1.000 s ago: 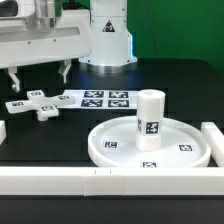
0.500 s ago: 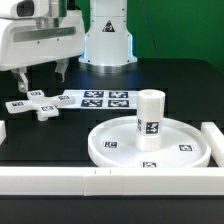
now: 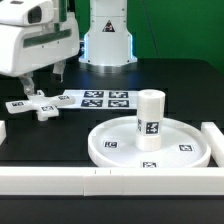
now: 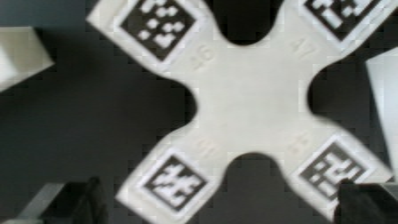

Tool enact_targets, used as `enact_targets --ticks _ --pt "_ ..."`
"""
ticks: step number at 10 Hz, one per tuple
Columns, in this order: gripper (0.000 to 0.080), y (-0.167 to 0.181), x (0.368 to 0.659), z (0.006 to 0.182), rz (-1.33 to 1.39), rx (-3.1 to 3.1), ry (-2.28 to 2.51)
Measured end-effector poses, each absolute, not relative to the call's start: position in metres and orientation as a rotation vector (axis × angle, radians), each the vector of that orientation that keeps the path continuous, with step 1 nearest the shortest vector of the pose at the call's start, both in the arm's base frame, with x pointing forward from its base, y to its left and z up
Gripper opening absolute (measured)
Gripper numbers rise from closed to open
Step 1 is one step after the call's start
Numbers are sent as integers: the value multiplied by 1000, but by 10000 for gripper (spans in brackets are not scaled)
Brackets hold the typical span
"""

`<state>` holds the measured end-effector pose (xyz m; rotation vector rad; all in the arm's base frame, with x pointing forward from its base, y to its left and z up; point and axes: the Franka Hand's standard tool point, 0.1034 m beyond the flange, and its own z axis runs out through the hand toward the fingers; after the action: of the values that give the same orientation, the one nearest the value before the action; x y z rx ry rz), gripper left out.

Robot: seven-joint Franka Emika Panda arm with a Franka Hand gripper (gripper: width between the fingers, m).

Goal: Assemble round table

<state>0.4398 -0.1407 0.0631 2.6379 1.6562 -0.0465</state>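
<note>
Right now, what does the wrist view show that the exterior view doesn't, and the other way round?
Only the wrist view: the tags on the cross-shaped piece close up, seen from above, with a dark fingertip at either side of it.
Only the exterior view: the round disc with the leg standing upright on it, the marker board's tags and the arm's base.
Both: the cross-shaped piece lying flat on the table, below the open gripper.
</note>
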Motion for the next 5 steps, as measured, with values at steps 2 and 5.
enact_targets --ticks 2,5 --pt "649 -141 441 64 -44 2637 1654" --pt "649 -145 436 56 -64 2549 1808"
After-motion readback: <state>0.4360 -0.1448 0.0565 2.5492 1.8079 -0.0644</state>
